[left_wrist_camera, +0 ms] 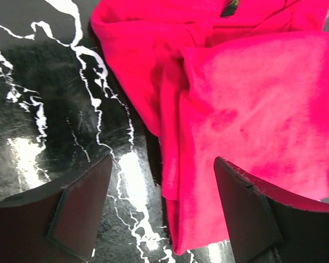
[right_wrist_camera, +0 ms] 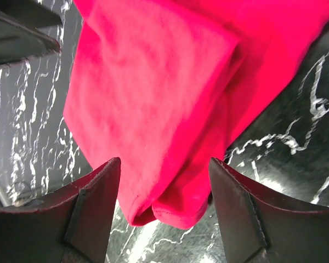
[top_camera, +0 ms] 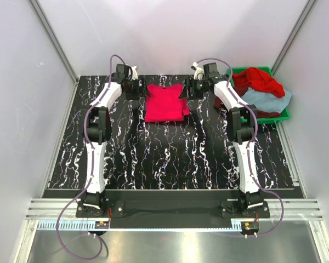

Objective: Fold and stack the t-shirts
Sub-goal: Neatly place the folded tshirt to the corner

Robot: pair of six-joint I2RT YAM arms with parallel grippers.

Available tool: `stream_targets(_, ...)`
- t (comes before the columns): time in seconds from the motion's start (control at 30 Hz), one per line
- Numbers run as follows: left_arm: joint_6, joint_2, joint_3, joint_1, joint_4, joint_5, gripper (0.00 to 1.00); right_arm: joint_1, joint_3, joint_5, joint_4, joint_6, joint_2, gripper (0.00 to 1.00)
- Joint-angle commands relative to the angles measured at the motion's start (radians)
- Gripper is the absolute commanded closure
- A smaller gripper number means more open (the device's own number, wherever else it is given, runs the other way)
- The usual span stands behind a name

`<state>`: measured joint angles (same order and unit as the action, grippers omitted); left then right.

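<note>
A crimson-pink t-shirt [top_camera: 165, 103] lies folded on the black marbled table, at the back between the two arms. My left gripper [top_camera: 137, 89] hangs at its left edge. In the left wrist view the left gripper [left_wrist_camera: 162, 216] is open, with the shirt's folded edge [left_wrist_camera: 247, 109] under the gap and nothing pinched. My right gripper [top_camera: 188, 90] is at the shirt's right corner. The right wrist view shows the right gripper [right_wrist_camera: 165, 216] open, with the doubled corner of the shirt [right_wrist_camera: 153, 120] lying loose between the fingers. More t-shirts sit in the bin: a brighter red one [top_camera: 257, 80] and a light blue-grey one [top_camera: 268, 100].
A green plastic bin [top_camera: 285, 114] stands at the back right and holds the heaped shirts. White walls with metal rails close in the table [top_camera: 170, 159] on three sides. Both arm bases are bolted at the near edge.
</note>
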<state>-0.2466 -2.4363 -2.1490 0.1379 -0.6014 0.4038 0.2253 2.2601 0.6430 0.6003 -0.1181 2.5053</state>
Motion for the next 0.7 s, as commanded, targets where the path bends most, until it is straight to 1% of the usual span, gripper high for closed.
stream_targets(0.0,-0.037,-0.025,-0.025,-0.024,0.031,0.078,0.18,-0.001,-0.020,0.063,0.021,-0.026,-0.048,0.28)
stream_targets(0.17,-0.066,-0.110,-0.099,-0.035,0.061,0.098,0.16,0.002,-0.001,0.061,0.024,-0.040,-0.019,0.28)
stream_targets(0.3,-0.124,-0.188,-0.144,-0.032,0.113,0.167,0.17,0.006,0.009,0.063,0.029,-0.048,-0.007,0.28)
stream_targets(0.43,-0.161,-0.228,-0.157,-0.021,0.155,0.233,0.23,0.009,0.009,0.060,0.029,-0.055,-0.013,0.28)
stream_targets(0.47,-0.166,-0.234,-0.157,-0.015,0.170,0.250,0.28,0.011,0.003,0.055,0.029,-0.052,-0.016,0.28)
stream_targets(0.53,-0.180,-0.250,-0.158,-0.006,0.178,0.286,0.31,0.014,-0.007,0.052,0.030,-0.048,-0.022,0.28)
stream_targets(0.67,-0.206,-0.251,-0.123,0.019,0.213,0.349,0.44,0.019,-0.019,0.037,0.030,-0.040,-0.031,0.28)
